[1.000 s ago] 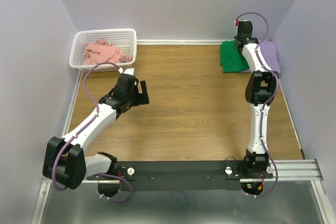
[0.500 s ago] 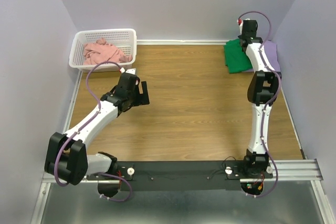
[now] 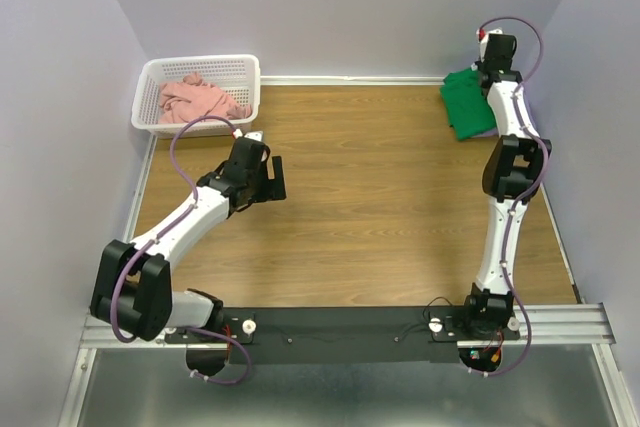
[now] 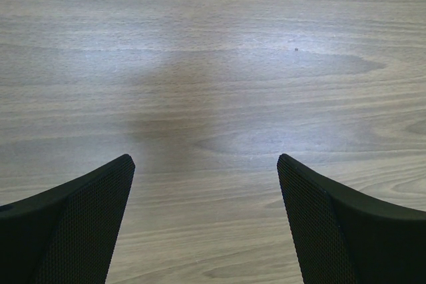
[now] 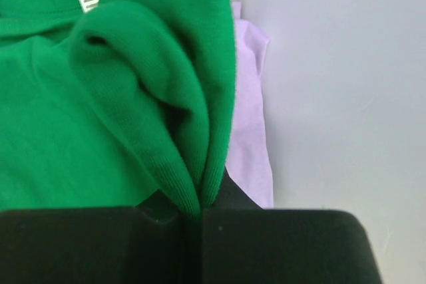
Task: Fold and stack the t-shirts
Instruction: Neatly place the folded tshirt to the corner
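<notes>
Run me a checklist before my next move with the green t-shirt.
1. Grip: right gripper shut on the green t-shirt edge, ok.
2. Stack base: lavender t-shirt lies under the green one, ok.
3. Flatness: green t-shirt bunched at the gripper, not ok.
4. Other arm: left gripper open, empty, over bare table, ok.
5. Remaining: pink t-shirt crumpled in the basket, unfolded, not ok.

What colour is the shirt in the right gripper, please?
The t-shirt is bright green; right wrist view.
</notes>
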